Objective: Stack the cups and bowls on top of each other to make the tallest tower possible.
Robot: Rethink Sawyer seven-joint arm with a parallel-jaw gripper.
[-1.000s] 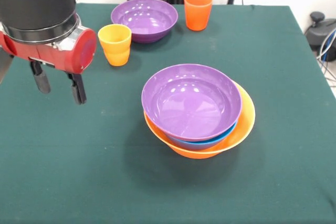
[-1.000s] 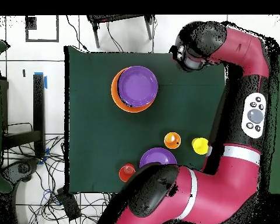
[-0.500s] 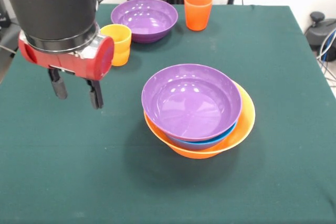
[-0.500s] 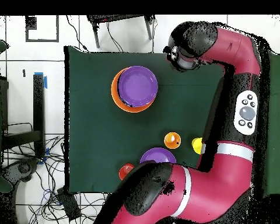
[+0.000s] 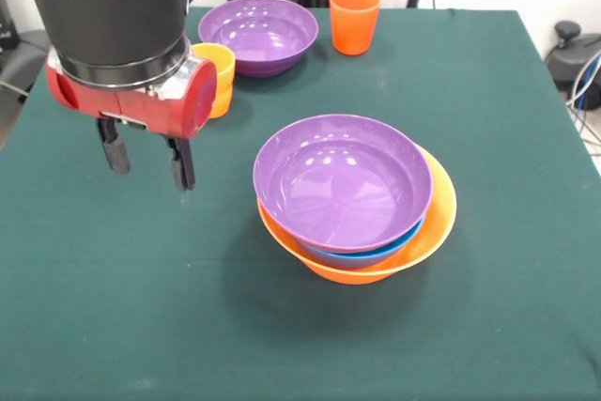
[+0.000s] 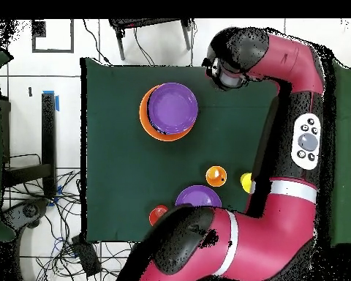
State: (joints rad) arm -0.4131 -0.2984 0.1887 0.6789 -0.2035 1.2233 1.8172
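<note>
Bright, even light from above; glare spots on the purple bowl (image 5: 343,180); soft shadow beneath; focus crisp

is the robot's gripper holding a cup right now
No, the gripper hangs open and empty above the green cloth, its dark fingers apart.

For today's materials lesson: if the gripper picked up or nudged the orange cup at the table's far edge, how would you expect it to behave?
The orange cup looks like thin plastic, so it is probably light and stiff. Its sides are glossy and taper downward, so it might slip in a loose grip. It stands upright and is taller than it is wide, so a high push could tip it, and then it might roll.
</note>
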